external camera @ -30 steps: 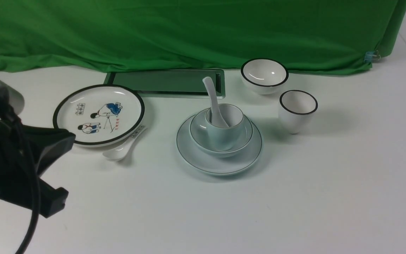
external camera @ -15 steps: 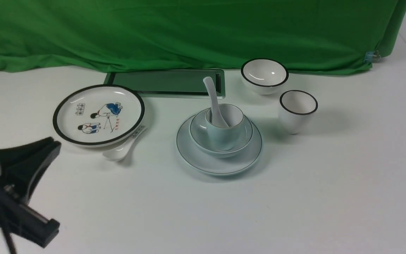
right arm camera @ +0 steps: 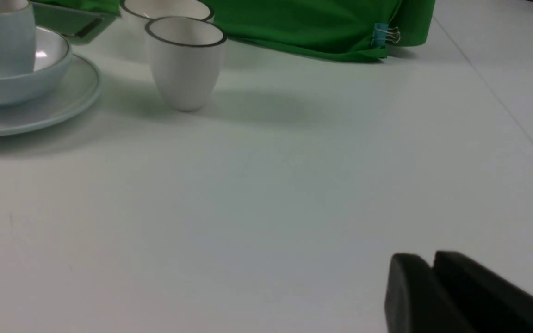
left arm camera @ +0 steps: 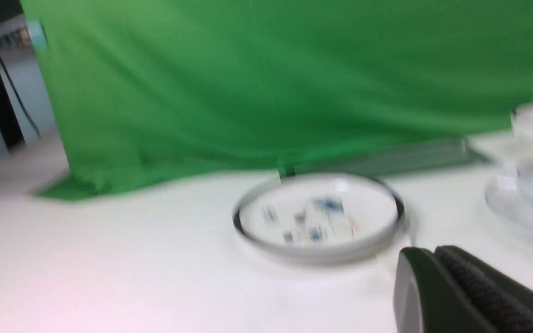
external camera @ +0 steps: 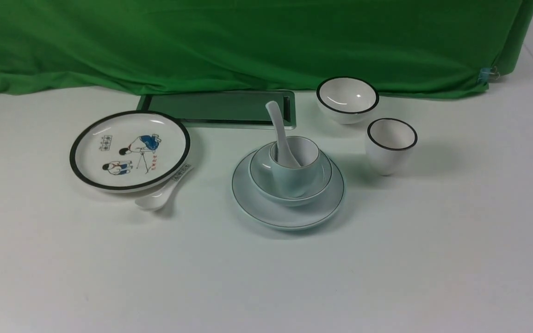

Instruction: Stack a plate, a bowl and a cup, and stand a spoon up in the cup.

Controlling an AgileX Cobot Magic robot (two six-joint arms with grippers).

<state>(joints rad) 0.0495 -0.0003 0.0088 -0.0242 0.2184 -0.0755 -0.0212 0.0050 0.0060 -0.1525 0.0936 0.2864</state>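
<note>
Stacked widest-first for steadiness mid-table: plate (external camera: 288, 213), bowl (external camera: 289, 187), cup (external camera: 295, 167), spoon (external camera: 279, 132) leaning inside. Left gripper (left arm camera: 433, 261) jaws together, empty; right gripper (right arm camera: 426, 273) jaws nearly together, empty, well clear

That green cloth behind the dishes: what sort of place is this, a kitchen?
Probably a filming or test setup, not a kitchen: the green cloth is clipped up as a backdrop, and the dishes sit on a bare white table.
</note>
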